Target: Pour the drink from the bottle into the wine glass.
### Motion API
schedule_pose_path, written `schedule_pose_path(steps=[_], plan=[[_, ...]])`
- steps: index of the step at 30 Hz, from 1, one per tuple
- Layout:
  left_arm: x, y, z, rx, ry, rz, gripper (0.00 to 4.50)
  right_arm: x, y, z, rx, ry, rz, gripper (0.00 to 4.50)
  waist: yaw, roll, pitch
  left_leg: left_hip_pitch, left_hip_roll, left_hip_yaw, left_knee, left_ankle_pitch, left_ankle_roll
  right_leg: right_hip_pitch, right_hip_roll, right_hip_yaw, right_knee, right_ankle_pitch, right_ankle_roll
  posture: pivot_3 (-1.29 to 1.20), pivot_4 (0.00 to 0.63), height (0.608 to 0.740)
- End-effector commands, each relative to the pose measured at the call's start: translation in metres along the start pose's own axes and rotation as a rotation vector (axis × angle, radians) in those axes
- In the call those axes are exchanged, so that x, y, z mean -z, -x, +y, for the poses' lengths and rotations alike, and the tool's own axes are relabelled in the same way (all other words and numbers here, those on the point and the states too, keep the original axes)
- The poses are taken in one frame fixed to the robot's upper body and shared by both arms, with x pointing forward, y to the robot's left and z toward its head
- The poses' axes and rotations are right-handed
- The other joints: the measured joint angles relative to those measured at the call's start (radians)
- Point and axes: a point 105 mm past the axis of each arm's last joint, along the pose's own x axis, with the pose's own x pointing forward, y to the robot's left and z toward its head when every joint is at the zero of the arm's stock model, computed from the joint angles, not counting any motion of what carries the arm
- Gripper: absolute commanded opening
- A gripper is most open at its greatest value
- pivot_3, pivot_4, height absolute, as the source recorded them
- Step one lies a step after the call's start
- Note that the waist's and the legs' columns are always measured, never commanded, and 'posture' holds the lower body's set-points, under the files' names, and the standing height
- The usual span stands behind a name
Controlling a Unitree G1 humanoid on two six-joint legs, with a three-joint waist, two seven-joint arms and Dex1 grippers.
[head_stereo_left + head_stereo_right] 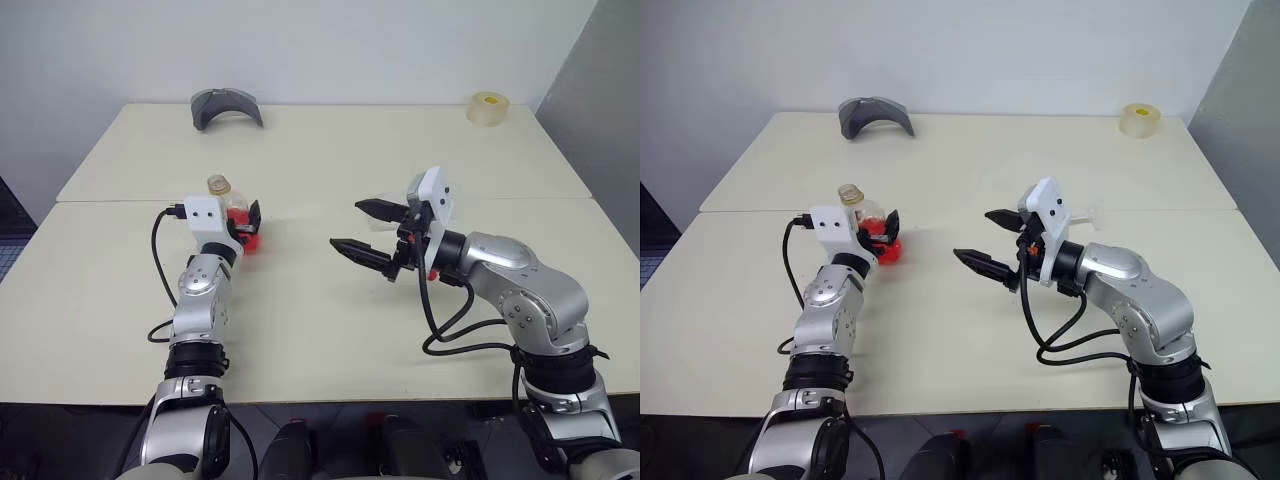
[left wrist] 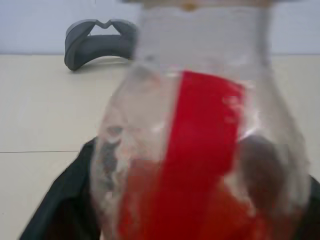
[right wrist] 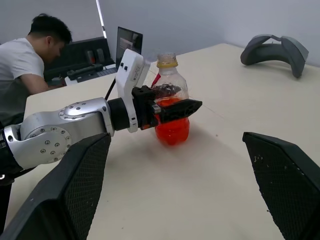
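Note:
The bottle [image 3: 171,107], small and clear with a yellowish cap, stands upright on the cream table [image 1: 300,330] with the red-orange drink [image 3: 172,131] pooled in its lower part. My left gripper [image 1: 250,226] reaches level around the bottle's body, and in the left wrist view the bottle [image 2: 200,150] looms very close. My right gripper [image 1: 346,225] hovers open and empty to the right of the bottle, pointing toward it across a stretch of bare table. The wine glass [image 1: 1095,213] shows as clear glass just behind the right wrist, mostly hidden by it.
A grey curved object [image 1: 226,106] lies at the table's far left edge. A roll of tape [image 1: 488,108] sits at the far right corner. A seam [image 1: 310,201] crosses the table behind the grippers. A person [image 3: 30,55] sits at a desk beyond the table.

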Motion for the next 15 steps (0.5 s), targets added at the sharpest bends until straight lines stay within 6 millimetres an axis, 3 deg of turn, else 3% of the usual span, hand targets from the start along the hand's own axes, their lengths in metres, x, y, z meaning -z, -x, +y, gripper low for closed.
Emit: schedule_pose_path(steps=[1, 4, 7, 15], plan=[[-0.016, 0.001, -0.003, 0.015, -0.007, -0.059, 4.48, -0.014, 0.000, 0.000, 0.006, 0.047, -0.045, 4.50, 0.000, 0.000, 0.000, 0.000, 0.000, 0.000, 0.000, 0.000, 0.000, 0.000, 0.000, 0.000, 0.000, 0.000, 0.000, 0.00, 0.150, 0.740], [-0.014, 0.010, -0.005, 0.020, -0.001, -0.048, 4.48, -0.014, 0.001, 0.000, 0.006, 0.048, -0.047, 4.50, 0.000, 0.000, 0.000, 0.000, 0.000, 0.000, 0.000, 0.000, 0.000, 0.000, 0.000, 0.000, 0.000, 0.000, 0.000, 0.00, 0.150, 0.740], [-0.009, 0.035, -0.005, 0.016, -0.002, -0.019, 4.48, -0.013, 0.002, 0.002, 0.003, 0.045, -0.049, 4.50, -0.003, 0.000, 0.000, 0.000, 0.000, 0.000, 0.000, 0.001, -0.002, 0.000, 0.000, 0.001, 0.000, 0.000, 0.000, 0.00, 0.150, 0.740], [-0.017, 0.070, 0.014, -0.066, 0.001, 0.025, 4.48, -0.010, 0.005, 0.004, 0.014, 0.024, -0.055, 4.50, -0.001, 0.000, 0.000, 0.000, 0.000, -0.001, 0.000, -0.001, 0.001, 0.001, 0.000, 0.000, 0.000, 0.000, 0.000, 0.00, 0.150, 0.740]])
